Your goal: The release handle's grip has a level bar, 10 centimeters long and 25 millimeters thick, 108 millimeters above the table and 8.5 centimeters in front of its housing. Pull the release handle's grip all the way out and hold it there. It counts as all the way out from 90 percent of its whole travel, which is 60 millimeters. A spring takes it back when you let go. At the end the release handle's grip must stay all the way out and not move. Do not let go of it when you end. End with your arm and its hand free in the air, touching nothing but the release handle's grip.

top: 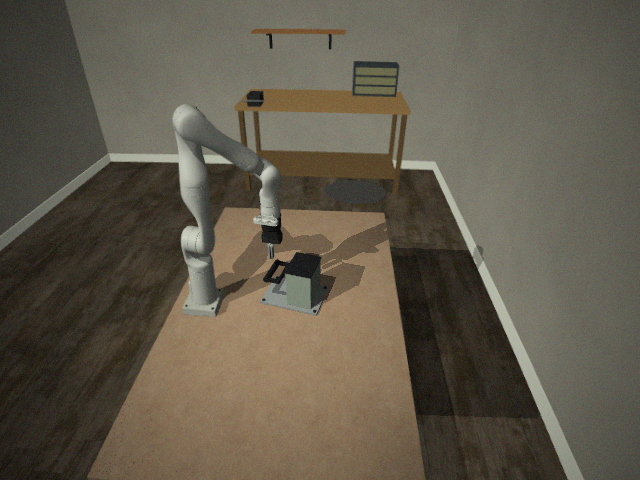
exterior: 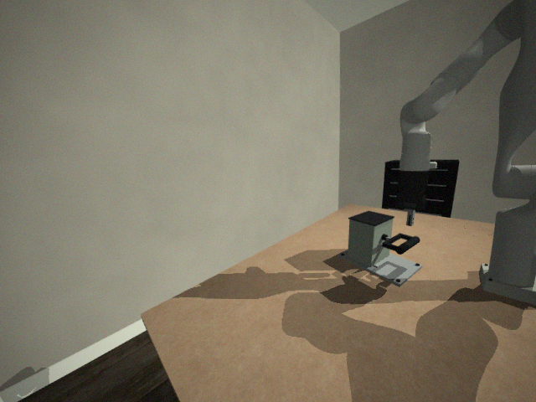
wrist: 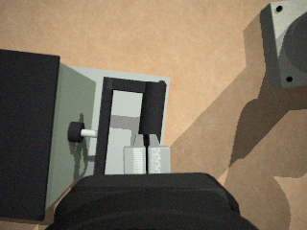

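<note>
A grey-walled room with a dark plank floor holds a tan table; behind it stand a wooden bench and a wall shelf. No writing can be read anywhere. On the table, a green box with a black lid sits on a grey plate. Its black handle sticks out in front. The gripper hangs above the handle's bar, fingers pressed together, holding nothing.
</note>
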`<state>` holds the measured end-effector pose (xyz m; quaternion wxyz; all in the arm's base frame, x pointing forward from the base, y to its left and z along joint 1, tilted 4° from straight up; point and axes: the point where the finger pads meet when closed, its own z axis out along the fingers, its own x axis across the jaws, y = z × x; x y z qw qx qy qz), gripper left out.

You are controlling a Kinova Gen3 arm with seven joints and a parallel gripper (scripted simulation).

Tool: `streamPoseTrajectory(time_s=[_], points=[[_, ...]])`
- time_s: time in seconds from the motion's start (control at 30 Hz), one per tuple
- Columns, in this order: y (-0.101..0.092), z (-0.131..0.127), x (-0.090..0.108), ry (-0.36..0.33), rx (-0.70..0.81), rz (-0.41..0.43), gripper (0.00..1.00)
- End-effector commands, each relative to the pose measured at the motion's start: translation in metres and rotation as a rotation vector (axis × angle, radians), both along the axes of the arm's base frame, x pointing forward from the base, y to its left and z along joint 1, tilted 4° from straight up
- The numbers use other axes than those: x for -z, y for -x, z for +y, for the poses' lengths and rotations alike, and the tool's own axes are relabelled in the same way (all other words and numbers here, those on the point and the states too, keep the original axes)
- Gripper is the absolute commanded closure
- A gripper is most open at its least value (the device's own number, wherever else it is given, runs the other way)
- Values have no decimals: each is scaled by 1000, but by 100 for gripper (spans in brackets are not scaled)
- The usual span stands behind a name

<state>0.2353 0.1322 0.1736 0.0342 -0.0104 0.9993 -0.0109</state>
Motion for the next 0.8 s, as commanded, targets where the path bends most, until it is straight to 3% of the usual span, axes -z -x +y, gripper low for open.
streamPoseTrajectory(time_s=[0.0,0.77], points=[[0,1,0,-1,22,-2,100],[3,3,0,-8,122,-5,100]])
